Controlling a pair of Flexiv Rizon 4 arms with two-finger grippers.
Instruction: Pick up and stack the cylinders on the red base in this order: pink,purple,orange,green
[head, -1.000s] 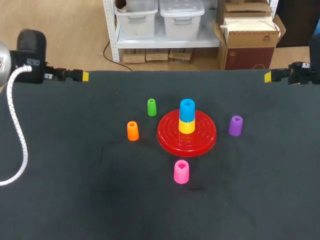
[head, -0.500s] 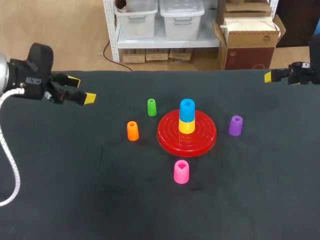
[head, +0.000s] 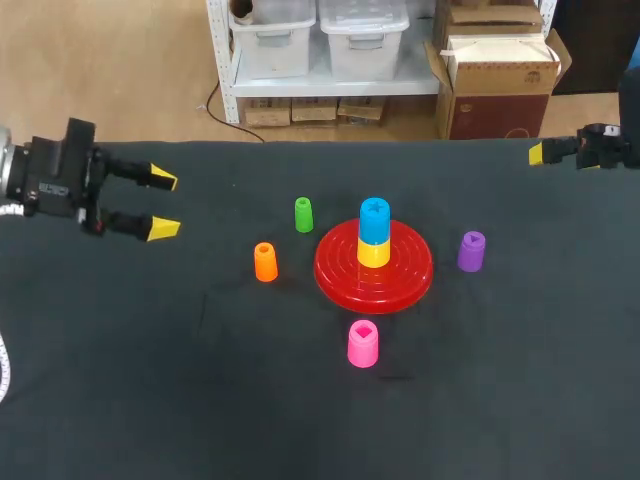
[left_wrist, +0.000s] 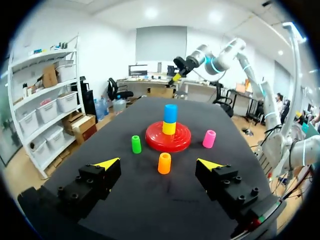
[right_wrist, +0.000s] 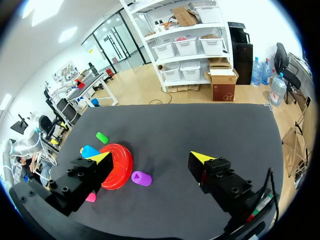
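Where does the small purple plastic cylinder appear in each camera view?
Head view: the purple plastic cylinder stands beside the round red plastic base, on my right arm's side.
Left wrist view: not visible.
Right wrist view: ahead of the right gripper, beside the base.
Shared landmark: the red base, seen in all three.

The desk is plain black all over, and near the middle of the frame sits a glossy red base ringed with concentric ridges, carrying a yellow cylinder with a blue cylinder on top. Around it stand a green cylinder, an orange cylinder, a pink cylinder and a purple cylinder, each one solid colour. The left hand at the left edge and the right hand are black with bright yellow tips.
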